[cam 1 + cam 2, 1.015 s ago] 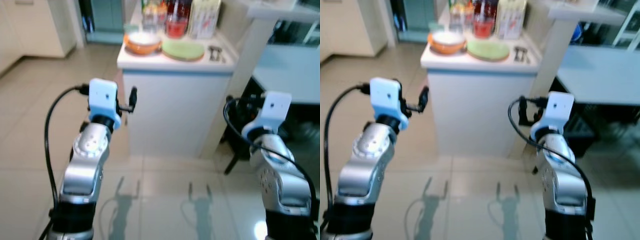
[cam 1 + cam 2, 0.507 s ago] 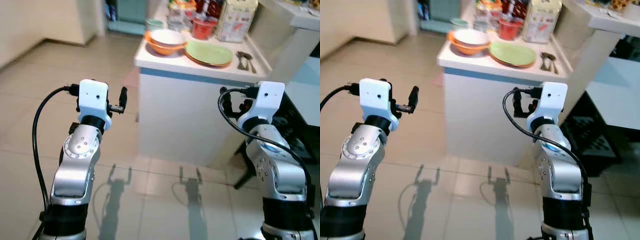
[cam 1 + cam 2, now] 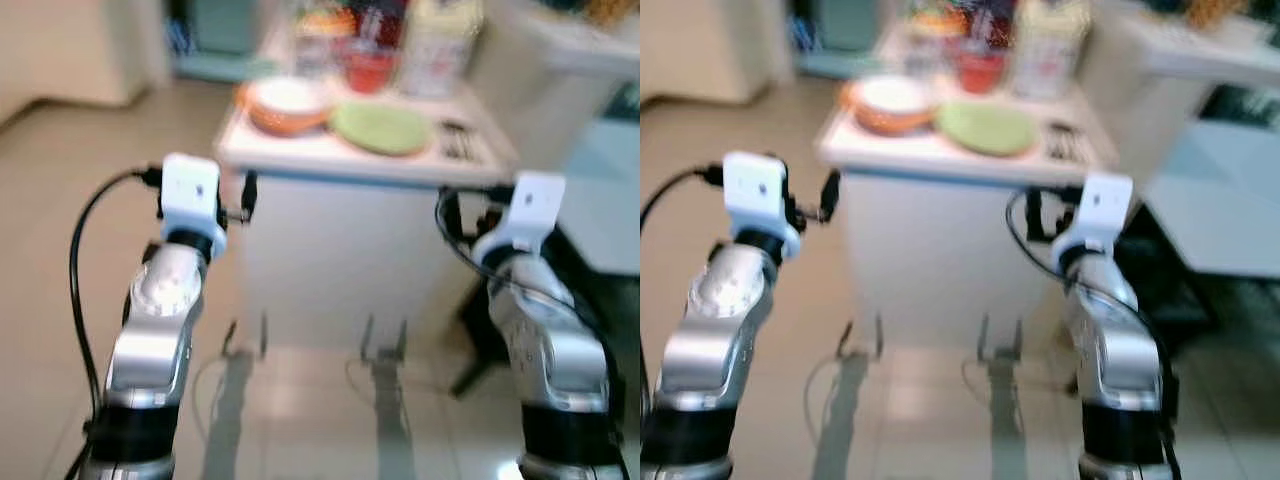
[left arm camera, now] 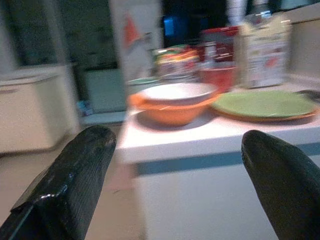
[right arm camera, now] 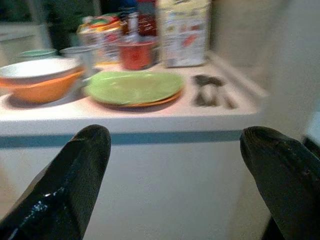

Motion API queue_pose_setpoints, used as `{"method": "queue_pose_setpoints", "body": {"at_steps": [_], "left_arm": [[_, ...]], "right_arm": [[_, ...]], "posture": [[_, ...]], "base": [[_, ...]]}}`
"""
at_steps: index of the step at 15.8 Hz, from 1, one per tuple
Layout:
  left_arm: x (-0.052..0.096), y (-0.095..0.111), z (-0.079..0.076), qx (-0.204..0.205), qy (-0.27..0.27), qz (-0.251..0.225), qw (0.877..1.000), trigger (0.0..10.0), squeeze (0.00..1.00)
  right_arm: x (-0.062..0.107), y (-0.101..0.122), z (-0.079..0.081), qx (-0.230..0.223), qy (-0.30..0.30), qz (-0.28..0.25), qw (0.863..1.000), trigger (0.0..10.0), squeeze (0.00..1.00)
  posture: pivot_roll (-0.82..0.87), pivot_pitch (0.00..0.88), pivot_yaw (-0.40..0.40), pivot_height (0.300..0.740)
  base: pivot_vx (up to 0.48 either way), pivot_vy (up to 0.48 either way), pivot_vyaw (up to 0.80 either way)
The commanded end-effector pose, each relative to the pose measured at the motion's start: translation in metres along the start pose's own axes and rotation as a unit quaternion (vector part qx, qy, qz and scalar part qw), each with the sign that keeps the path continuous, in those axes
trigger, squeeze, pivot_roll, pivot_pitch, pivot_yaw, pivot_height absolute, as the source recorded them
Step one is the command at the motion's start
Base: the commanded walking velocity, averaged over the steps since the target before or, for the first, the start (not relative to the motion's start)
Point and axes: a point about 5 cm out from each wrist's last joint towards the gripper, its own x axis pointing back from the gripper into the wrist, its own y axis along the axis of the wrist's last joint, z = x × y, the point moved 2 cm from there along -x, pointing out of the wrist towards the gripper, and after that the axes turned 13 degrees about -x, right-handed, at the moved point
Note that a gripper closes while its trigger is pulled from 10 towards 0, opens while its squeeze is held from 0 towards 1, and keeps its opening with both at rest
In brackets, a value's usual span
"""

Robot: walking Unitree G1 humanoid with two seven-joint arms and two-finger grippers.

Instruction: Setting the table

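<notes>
A white counter stands straight ahead. On it sit an orange bowl with a white bowl nested inside, a green plate on an orange one, and some cutlery to the plate's right. Both arms are raised in front of the counter, short of its edge. My left gripper is open and empty, and faces the orange bowl. My right gripper is open and empty too, and faces the green plate and the cutlery.
At the back of the counter stand a red cup, a carton, jars and bottles. A pale wall or pillar rises right of the counter, with dark furniture below. Tiled floor lies to the left.
The whole picture has shifted and blurred, so the camera has moved; the counter now sits more to the left. Both arms hold the same raised pose, fingers still apart.
</notes>
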Motion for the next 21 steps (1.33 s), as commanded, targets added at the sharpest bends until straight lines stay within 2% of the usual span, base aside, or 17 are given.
{"method": "queue_pose_setpoints", "body": {"at_steps": [1,13,17,21], "left_arm": [[-0.002,0.004,-0.009,0.002,-0.014,-0.007,1.0,10.0,0.0],[-0.003,0.007,-0.008,0.0,-0.017,-0.016,1.0,10.0,0.0],[-0.005,0.013,-0.007,-0.008,-0.021,-0.025,0.999,10.0,0.0],[-0.007,0.021,-0.005,-0.012,-0.023,-0.037,0.999,10.0,0.0]], "right_arm": [[0.0,0.004,-0.008,0.008,-0.009,-0.001,1.0,10.0,0.0],[0.001,-0.001,-0.007,0.004,-0.003,0.011,1.0,10.0,0.0],[0.002,-0.005,-0.005,0.002,0.007,0.025,1.0,10.0,0.0],[0.004,-0.007,0.002,0.003,0.032,0.036,0.999,10.0,0.0]], "posture": [[0.05,0.0,-0.087,0.74],[0.05,0.0,-0.08,0.74],[0.04,0.0,-0.074,0.74],[0.05,0.0,-0.074,0.74]], "base": [[0.416,0.0,0.0],[0.414,0.0,0.0],[0.413,0.0,-0.75],[0.417,0.0,0.0]]}}
